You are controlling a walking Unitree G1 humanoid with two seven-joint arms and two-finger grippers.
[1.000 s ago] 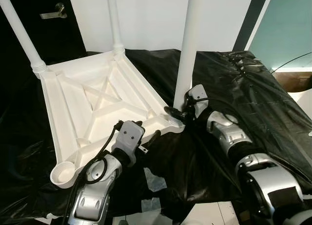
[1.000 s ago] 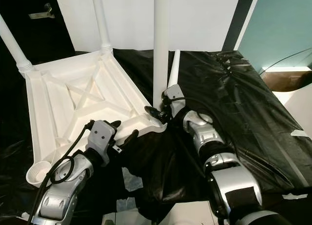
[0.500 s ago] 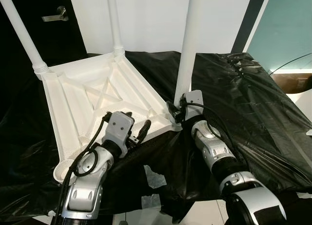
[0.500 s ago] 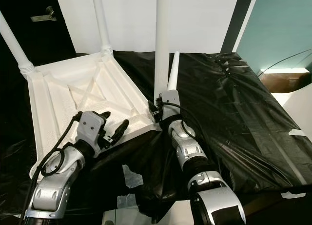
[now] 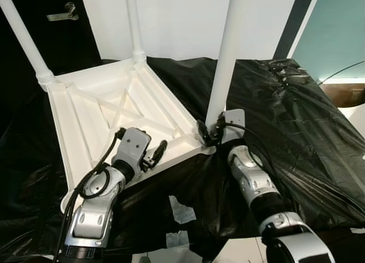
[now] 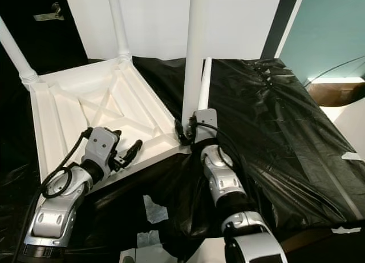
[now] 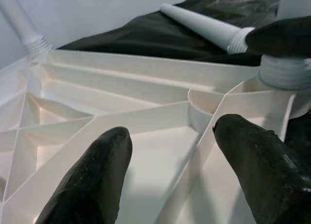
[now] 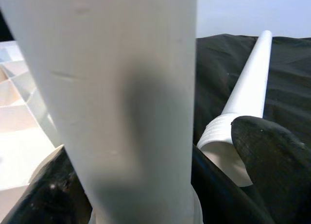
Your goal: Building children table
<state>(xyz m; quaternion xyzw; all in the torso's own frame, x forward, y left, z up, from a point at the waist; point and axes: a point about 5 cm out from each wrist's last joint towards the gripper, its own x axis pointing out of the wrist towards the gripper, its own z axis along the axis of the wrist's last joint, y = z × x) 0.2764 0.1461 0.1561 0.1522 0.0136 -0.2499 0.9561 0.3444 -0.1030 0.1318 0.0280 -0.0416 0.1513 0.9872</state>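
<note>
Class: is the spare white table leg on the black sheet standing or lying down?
Lying down: the spare leg rests flat on the black sheet.

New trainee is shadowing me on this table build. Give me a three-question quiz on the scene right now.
1. True or false: the right gripper is open around the upright leg at the tabletop corner.
2. How many legs stand in the tabletop? A) two B) three C) four
3. Where is the loose leg?

Key:
1. True.
2. B; the near left socket is empty.
3. Lying on the black sheet, behind the right gripper.
</note>
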